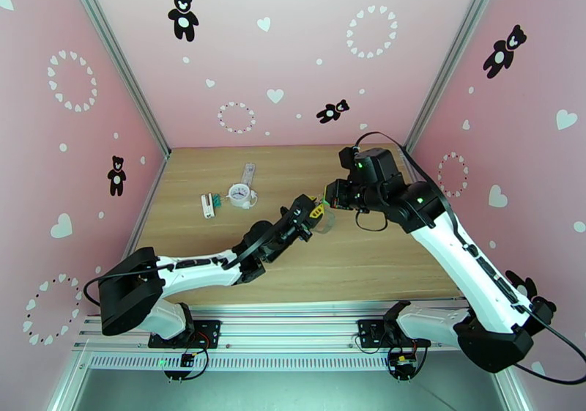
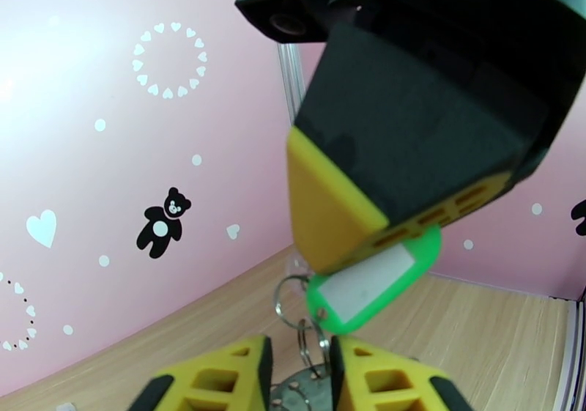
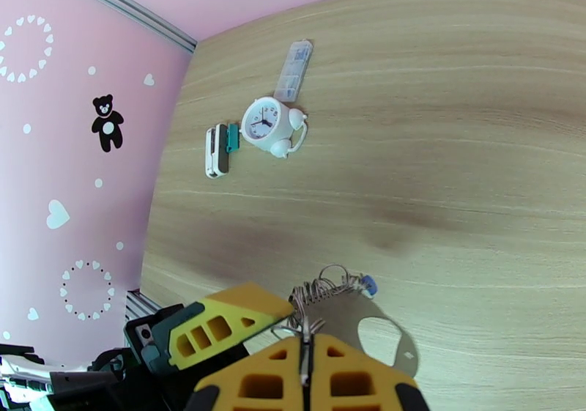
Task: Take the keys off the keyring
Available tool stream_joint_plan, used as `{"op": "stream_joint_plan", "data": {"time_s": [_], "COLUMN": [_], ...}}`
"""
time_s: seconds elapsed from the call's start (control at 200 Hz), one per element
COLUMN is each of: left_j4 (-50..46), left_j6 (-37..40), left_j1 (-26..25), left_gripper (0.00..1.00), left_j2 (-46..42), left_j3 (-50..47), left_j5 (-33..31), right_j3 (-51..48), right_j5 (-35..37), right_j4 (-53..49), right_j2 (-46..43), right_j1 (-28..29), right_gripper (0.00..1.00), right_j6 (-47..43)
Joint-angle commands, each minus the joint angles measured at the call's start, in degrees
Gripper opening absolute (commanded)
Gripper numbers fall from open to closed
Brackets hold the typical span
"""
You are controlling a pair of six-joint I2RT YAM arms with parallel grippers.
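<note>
Above the counter's [image 1: 366, 262] middle, right end effector [image 3: 306, 341] clamps the green key [image 2: 373, 282] so the narrow-set left end effector [image 2: 300, 365] can tug the keyring [image 3: 320, 291]

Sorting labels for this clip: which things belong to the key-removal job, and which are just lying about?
Job: key with green plastic head; key with blue plastic head; keyring of silvery metal rings.
Lying about: round white alarm clock; small white-and-green block; clear plastic strip case.
</note>
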Motion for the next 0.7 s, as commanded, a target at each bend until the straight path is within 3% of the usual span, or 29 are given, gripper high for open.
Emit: {"op": "stream_joint_plan", "data": {"time_s": [0.0, 0.41, 0.696], "left_j4": [-0.67, -2.86, -3.90], "left_j6": [0.26, -0.94, -1.26], "left_j1": [-0.07, -0.15, -0.09], "left_gripper": [0.22, 0.22, 0.13], "left_j2": [0.25, 0.78, 0.50], "left_j3": [2.95, 3.12, 3.04], "left_j5": [0.32, 1.17, 1.58], "right_j3": [-0.40, -0.34, -0.50], "right_j5": [0.51, 0.83, 1.32], "right_j4": [1.45, 1.62, 1.80], "right_j2": [-1.81, -2.77, -3.37], "right_j1": [0.35, 0.35, 0.35], "right_gripper": [0.00, 0.00, 0.00], "right_j6": [0.48, 0.46, -0.54]}}
